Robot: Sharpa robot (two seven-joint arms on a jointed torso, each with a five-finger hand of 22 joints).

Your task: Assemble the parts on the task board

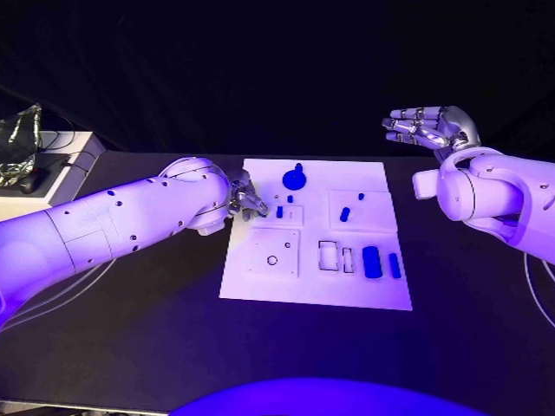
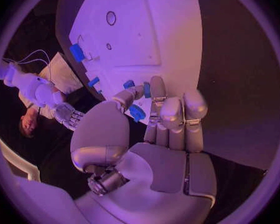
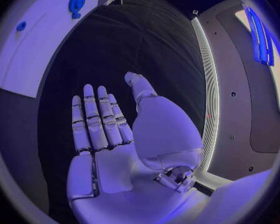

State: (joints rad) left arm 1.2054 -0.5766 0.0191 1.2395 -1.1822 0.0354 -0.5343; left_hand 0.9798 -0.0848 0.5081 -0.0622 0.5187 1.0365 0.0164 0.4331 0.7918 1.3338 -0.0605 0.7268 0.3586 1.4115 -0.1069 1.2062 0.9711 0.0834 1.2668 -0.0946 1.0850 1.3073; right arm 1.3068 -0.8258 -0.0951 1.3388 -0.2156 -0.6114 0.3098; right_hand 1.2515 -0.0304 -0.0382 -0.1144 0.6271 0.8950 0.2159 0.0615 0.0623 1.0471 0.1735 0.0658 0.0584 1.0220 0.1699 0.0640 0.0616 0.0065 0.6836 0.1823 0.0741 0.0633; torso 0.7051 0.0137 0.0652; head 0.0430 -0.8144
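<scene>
The left hand's (image 2: 157,118) fingers (image 2: 157,92) reach down onto the left edge of the task board (image 1: 317,234), thumb and fingertips closing around a small blue part (image 2: 137,112) — pinched or only touched, I cannot tell. That low, tucked pose suits picking a small piece. Other parts lie rightward: a round blue piece (image 1: 295,179) at the far edge, oblong ones (image 1: 373,261) near the right. The right hand (image 1: 430,126) hovers off the board's far right corner, fingers apart and empty — likely waiting.
</scene>
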